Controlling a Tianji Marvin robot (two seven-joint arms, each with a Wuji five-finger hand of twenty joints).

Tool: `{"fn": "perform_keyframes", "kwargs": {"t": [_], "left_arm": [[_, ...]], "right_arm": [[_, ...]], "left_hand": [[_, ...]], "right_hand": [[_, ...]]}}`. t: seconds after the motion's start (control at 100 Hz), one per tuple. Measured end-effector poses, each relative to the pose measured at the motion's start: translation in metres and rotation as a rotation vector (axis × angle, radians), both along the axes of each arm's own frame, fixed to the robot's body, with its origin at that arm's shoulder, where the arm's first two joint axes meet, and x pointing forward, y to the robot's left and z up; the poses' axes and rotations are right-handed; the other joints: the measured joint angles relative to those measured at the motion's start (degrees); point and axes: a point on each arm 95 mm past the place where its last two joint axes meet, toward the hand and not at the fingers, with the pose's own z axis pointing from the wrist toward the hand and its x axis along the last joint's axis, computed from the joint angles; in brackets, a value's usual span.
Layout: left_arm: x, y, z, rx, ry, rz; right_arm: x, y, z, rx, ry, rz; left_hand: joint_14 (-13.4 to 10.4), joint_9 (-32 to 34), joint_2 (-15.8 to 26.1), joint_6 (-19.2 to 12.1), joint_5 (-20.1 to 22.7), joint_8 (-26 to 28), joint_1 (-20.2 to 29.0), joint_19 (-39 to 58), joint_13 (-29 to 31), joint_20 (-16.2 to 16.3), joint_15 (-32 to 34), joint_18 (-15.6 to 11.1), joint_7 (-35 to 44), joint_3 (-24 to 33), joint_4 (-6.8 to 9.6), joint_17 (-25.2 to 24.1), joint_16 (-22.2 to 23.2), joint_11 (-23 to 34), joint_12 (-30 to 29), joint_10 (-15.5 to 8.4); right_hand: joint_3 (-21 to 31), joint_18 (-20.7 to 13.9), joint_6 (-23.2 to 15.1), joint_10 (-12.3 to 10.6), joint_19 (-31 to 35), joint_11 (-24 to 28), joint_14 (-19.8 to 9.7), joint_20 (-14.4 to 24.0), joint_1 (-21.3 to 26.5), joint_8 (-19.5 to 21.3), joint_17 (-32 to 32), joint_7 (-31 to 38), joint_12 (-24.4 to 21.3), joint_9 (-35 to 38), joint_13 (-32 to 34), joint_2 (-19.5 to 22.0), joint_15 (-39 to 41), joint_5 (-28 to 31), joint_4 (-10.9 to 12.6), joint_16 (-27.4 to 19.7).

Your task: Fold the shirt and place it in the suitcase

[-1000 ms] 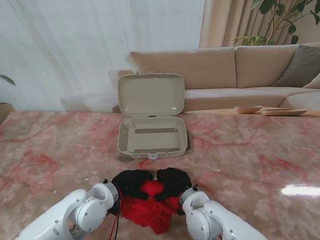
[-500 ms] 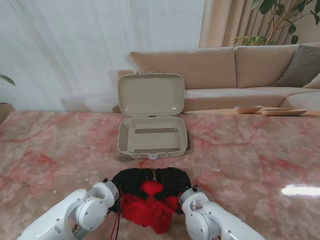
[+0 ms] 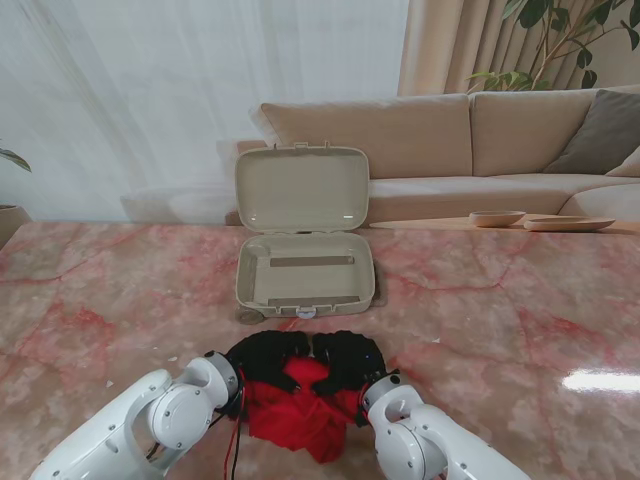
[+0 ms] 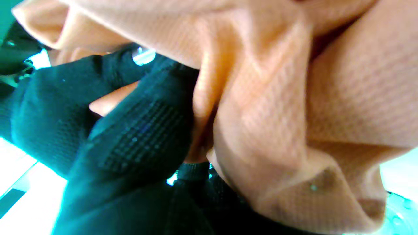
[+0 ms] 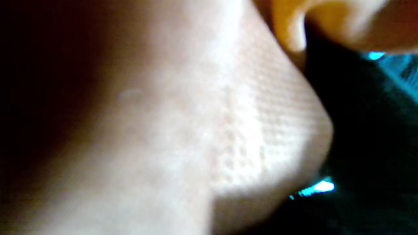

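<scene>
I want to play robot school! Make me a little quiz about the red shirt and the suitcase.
1. True or false: the suitcase is open.
2. Where is the shirt? A) in the suitcase B) on the table, nearer to me than the suitcase C) on the sofa
3. Fill in: the left hand and right hand both wear ___ gloves.

Key: 1 true. 2 B. 3 black; both hands grip the bunched shirt.
</scene>
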Motion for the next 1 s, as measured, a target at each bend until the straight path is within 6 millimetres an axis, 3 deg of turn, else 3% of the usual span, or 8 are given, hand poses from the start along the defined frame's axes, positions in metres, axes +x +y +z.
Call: {"fn": "perform_keyframes", "kwargs": {"t": [0.12,0.15,0.6,1.0], "left_arm": [[0.004,0.000,0.006,-0.024,-0.005,0.005],[0.005,0.000,0.008,-0.031,-0.007,0.006],[0.022,0.003,0.043,-0.142,-0.074,0.061],[0.036,0.010,0.096,-0.161,-0.177,0.084]], "right_arm": [[0.001,-0.001,0.007,0.012,-0.023,-0.002],[0.002,-0.001,0.010,0.015,-0.031,-0.003],[0.016,0.001,0.049,0.052,-0.159,-0.006],[0.035,0.006,0.099,0.071,-0.274,-0.004]], "left_hand": [[0.00,0.00,-1.13,-0.40,0.05,1.31,-0.28,0.12,1.28,-0.09,0.21,-0.03,1.14,2.33,0.00,0.93,0.22,0.90,1.18,0.17],[0.00,0.00,-1.26,-0.50,0.05,1.50,-0.28,0.32,1.32,-0.10,0.63,-0.04,1.22,2.55,0.00,1.29,0.27,1.05,1.34,0.21],[0.00,0.62,-3.58,-2.67,1.28,2.20,-0.27,0.55,2.61,-0.68,0.85,-0.04,3.42,4.89,-0.01,2.94,0.44,2.11,2.71,0.43],[0.00,0.62,-3.70,-3.23,1.36,2.75,-0.26,0.58,2.61,-0.78,0.90,-0.04,3.49,5.43,-0.01,3.45,0.54,2.13,2.77,0.52]], "right_hand": [[0.93,0.00,0.00,0.00,0.01,0.00,-0.01,-0.01,0.63,0.01,0.33,0.01,0.00,0.04,0.00,-0.61,0.21,0.11,0.09,0.02],[0.97,0.00,0.00,0.00,0.02,0.01,-0.01,-0.01,0.66,0.01,0.46,0.01,0.01,0.07,0.02,-0.87,0.32,0.42,1.21,0.02],[5.36,0.00,0.77,0.17,0.62,0.14,-0.01,-0.02,1.97,2.26,1.17,0.02,2.76,0.60,0.48,-2.27,1.67,0.57,1.28,0.81],[5.74,0.00,0.84,0.19,0.68,0.16,-0.02,-0.03,2.00,2.91,1.22,0.02,3.46,0.60,0.50,-2.82,2.00,0.57,1.88,0.85]]}}
